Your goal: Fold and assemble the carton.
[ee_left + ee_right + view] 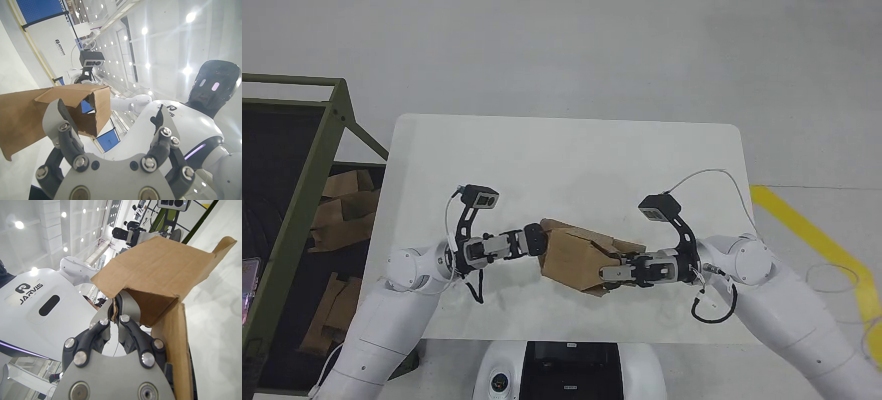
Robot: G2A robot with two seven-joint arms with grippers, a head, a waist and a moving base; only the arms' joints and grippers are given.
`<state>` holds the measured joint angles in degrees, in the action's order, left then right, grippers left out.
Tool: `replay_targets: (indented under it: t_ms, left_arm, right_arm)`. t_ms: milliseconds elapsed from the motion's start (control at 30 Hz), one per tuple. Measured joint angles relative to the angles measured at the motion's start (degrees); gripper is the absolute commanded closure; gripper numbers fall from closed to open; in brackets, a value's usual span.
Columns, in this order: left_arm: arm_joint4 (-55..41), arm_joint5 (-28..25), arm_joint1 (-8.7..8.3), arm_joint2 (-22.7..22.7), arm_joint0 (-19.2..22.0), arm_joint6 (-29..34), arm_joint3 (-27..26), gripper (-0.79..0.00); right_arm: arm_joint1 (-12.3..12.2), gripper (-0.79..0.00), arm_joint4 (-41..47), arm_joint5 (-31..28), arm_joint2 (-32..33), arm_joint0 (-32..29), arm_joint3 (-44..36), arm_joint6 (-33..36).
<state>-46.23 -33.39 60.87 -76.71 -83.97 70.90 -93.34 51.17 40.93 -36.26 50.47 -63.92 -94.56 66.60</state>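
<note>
While between left fingers (51, 117) and right fingers (132, 307), carton (572, 258), underside out of sight.

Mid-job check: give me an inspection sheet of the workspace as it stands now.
Surface: white table, arms working over its near half.
Job's things: brown carton, partly opened, flaps loose, between the two arms.
Clutter: nothing seen.
Grippers: left gripper open at the carton's open end; right gripper shut on a carton edge.
Cables: white cable arching from the right wrist camera; black cable by the left wrist camera.
Surroundings: green-framed rack beside the table holding cardboard pieces; yellow floor line.
</note>
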Motion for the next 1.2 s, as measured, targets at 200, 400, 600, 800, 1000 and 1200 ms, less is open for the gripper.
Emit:
replay_targets:
  t_ms: [200,400,600,800,1000,1200]
  left_arm:
    - [-0.6,0.9,-0.08,-0.2,-0.1,0.9,-0.2,-0.785]
    - [-0.6,1.5,-0.21,-0.6,-0.2,1.5,-0.5,-0.785]
    - [-0.6,2.6,-0.38,-0.8,-0.5,2.6,-1.0,-0.785]
    - [-0.9,3.4,-0.51,-0.9,-0.9,3.4,-1.1,-0.785]
    - [-1.3,3.9,-0.51,-0.6,-1.1,3.9,-0.9,-0.785]
    - [-1.3,4.5,-0.50,-0.2,-0.9,4.5,-1.2,-0.785]
  right_arm:
    - [0.3,0.000,0.0,-0.1,0.9,-0.5,0.6,-0.9]
    - [0.6,0.000,0.0,0.0,1.7,-1.0,0.6,-0.8]
    - [0.9,0.000,-0.1,0.2,2.7,-1.6,0.7,-1.7]
    - [1.1,0.000,-1.8,0.4,3.8,-2.4,0.5,-3.9]
    - [1.4,0.000,-2.9,0.1,4.8,-3.4,-0.1,-6.0]
    - [1.6,0.000,-3.3,0.2,5.4,-4.0,-0.4,-6.2]
